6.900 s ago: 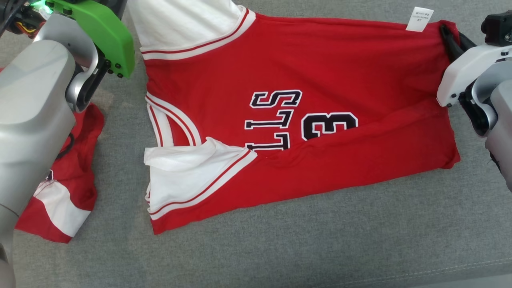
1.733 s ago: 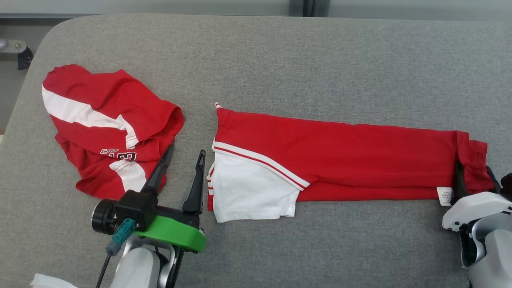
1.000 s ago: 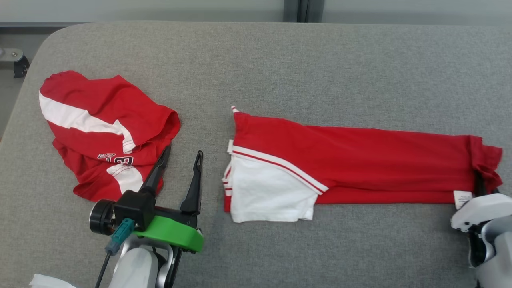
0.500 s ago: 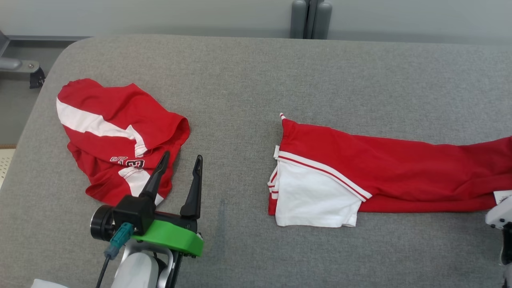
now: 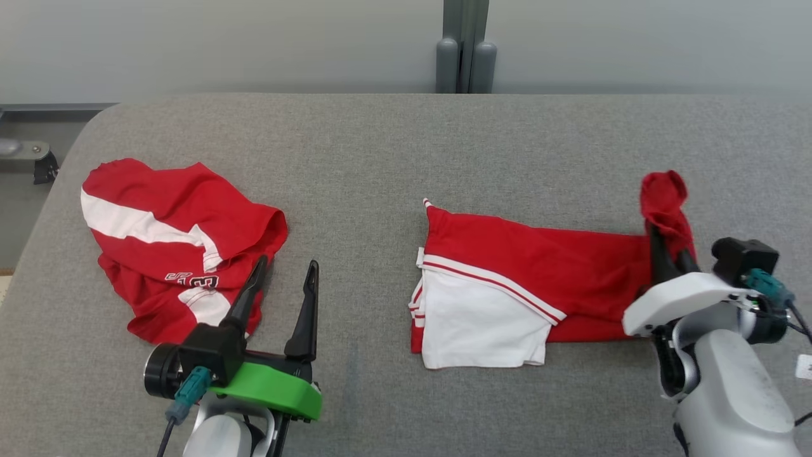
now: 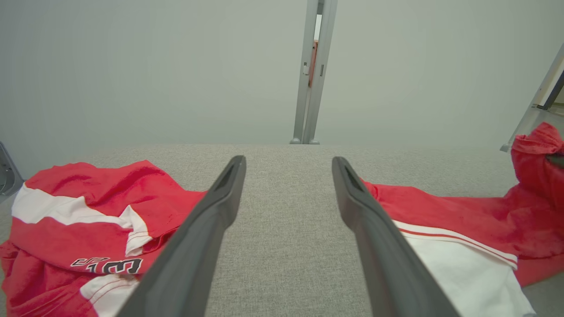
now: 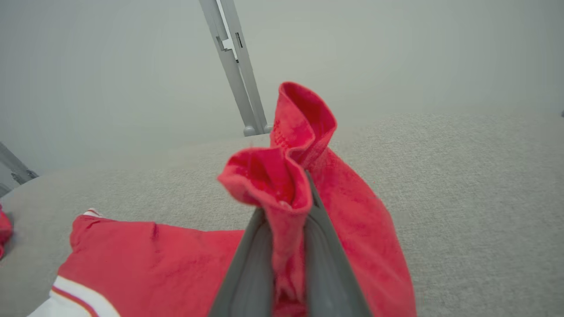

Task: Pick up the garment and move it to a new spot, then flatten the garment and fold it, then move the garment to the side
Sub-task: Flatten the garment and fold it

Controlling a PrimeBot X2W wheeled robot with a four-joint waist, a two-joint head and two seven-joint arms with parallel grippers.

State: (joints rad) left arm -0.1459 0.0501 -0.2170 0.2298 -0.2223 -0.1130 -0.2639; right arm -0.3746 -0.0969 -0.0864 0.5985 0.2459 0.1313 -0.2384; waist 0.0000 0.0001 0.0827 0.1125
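Folded red garment lies on the grey worktop, well right of a crumpled jersey. The right claw pinches its raised end, farthest from that jersey; a thin grip may slip, or dragging may undo the fold. The left claw, wide and empty, sits just beside the jersey

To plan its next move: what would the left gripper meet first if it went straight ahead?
Likely nothing: the left gripper points along bare gray cushion, passing between the crumpled garment and the folded garment. Its height above it is unclear.
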